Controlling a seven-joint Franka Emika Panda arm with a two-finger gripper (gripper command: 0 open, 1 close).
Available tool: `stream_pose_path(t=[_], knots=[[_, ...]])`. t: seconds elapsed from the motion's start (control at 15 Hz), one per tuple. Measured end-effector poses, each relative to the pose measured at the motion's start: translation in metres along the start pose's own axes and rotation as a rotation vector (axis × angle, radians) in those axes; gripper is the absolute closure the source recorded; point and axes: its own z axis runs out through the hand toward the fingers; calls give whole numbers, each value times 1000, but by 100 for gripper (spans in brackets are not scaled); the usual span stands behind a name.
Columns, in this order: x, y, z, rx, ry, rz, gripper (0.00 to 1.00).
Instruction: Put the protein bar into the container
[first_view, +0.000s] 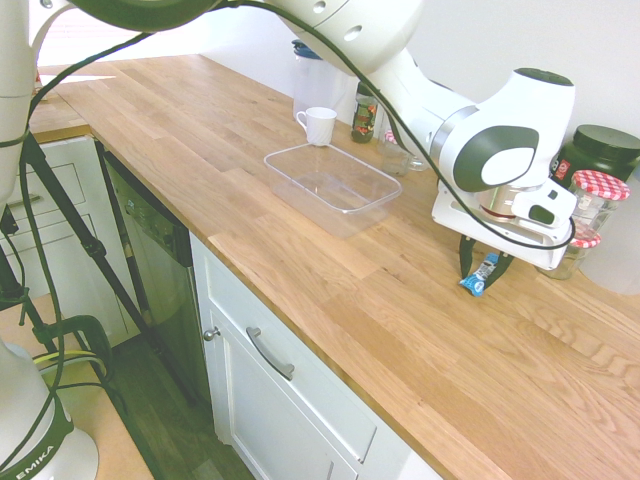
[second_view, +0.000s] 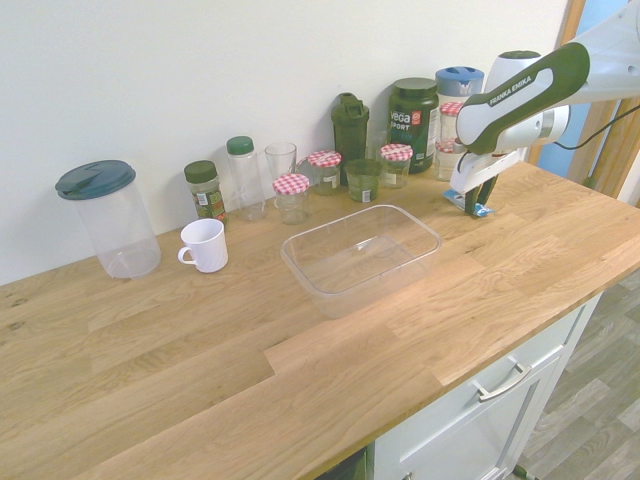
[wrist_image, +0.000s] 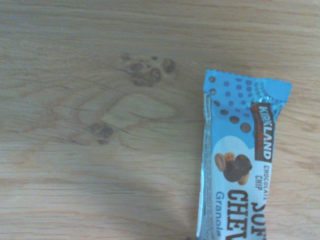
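Reaching down over wood countertop (first_view: 330, 270): Franka arm (first_view: 500, 150).
Clear rectangular tub (first_view: 335, 190) well apart from gripper (first_view: 478, 283); gripper narrow, can't tell if gripping. Kirkland granola bar (first_view: 479, 275) between its tips, outside tub.

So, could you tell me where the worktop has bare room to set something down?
The broad stretch between the white mug and the worktop's front edge is bare, as is the wood between the clear container and the drawer side. It is crowded along the wall, where jars and bottles stand close together, and around the gripper at the protein bar.
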Motion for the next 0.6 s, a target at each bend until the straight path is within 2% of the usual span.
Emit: stream_pose_path(t=[0.4,0.6], knots=[[1,-2,-4,9,21,-2,100],[-9,-5,-55,49,68,-11,100]])
